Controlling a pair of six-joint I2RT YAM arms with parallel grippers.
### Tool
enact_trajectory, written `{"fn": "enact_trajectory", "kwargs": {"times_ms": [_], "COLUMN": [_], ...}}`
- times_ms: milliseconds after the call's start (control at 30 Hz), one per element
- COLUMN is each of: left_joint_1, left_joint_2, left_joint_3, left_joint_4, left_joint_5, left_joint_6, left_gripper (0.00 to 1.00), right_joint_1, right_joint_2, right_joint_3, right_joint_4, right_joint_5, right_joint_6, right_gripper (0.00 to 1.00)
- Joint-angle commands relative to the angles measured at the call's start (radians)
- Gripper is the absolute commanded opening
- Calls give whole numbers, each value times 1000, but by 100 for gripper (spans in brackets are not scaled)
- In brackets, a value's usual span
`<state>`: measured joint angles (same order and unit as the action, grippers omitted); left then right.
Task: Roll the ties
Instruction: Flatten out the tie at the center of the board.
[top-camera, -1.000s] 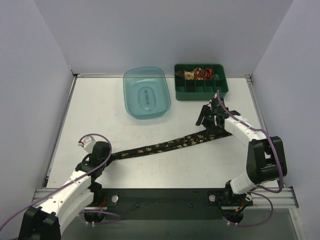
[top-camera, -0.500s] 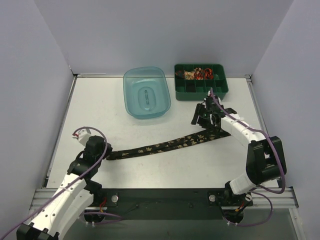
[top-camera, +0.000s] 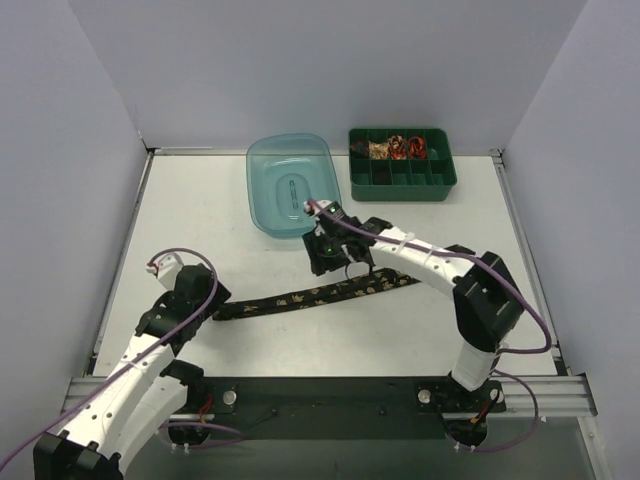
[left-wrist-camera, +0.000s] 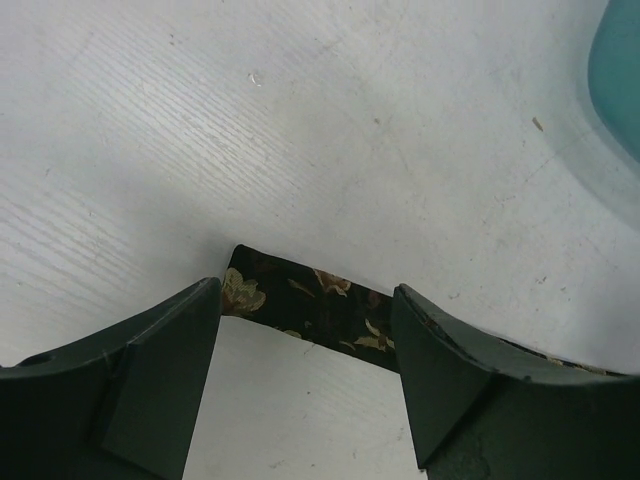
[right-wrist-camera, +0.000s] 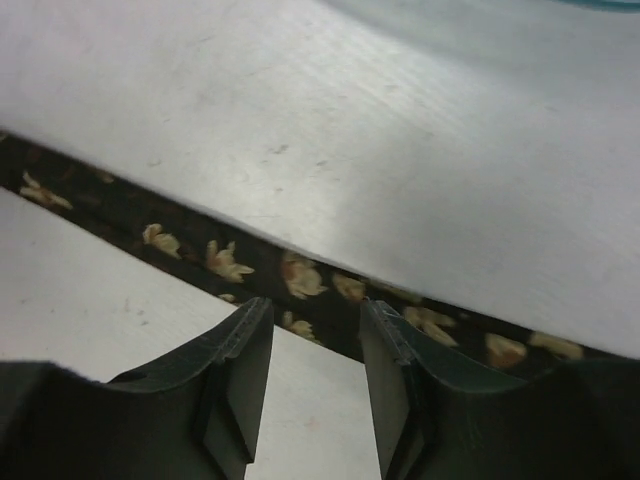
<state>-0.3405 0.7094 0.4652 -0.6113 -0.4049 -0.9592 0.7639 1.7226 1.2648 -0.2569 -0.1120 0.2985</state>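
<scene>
- While the tie (top-camera: 320, 293) is laid flat and slanted across the table (top-camera: 200, 220), from the left gripper (top-camera: 207, 303) towards the right gripper (top-camera: 340, 265) beside the blue tub (top-camera: 293, 185), rolling is judged best begun at one end, each turn kept tight and square
- From the left wrist, the squared-off end of the tie (left-wrist-camera: 290, 298), black with gold-tan flowers, is seen on the table between widely parted, empty jaws
- From the right wrist, a narrower gap is shown between the jaws, with nothing held; the patterned tie (right-wrist-camera: 220, 262) is seen running just beyond the right gripper (right-wrist-camera: 314, 310)

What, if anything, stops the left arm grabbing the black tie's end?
Probably nothing, so likely yes: the left gripper hangs open right at the end of the tie, which lies flat on the table, uncovered.
</scene>
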Motion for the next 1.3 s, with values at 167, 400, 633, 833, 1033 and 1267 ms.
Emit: {"fn": "enact_trajectory", "kwargs": {"times_ms": [167,400,633,833,1033,1267], "left_joint_1": [115,334,436,442,442,443], "left_joint_2": [8,82,76,78,102,183], "left_joint_3": [134,115,99,73,43,23], "left_joint_4": [-53,21,44,93,180,312], "left_joint_5": [46,342,405,454,497,526], "left_joint_6": [108,200,223,235,241,254], "left_gripper": [88,88,88,88,88,88], "right_joint_1": [282,356,359,331,253,212], "right_joint_2": [192,311,416,474,502,493], "right_joint_3": [165,266,327,389,432,439], "right_joint_4": [-74,-71,-73,-81,-77,-53], "right_joint_5": [-90,-140,-89,-6,-27,-90], "right_joint_6": [-240,-242,-240,-202,-159,-163], "right_gripper": [0,0,0,0,0,0]}}
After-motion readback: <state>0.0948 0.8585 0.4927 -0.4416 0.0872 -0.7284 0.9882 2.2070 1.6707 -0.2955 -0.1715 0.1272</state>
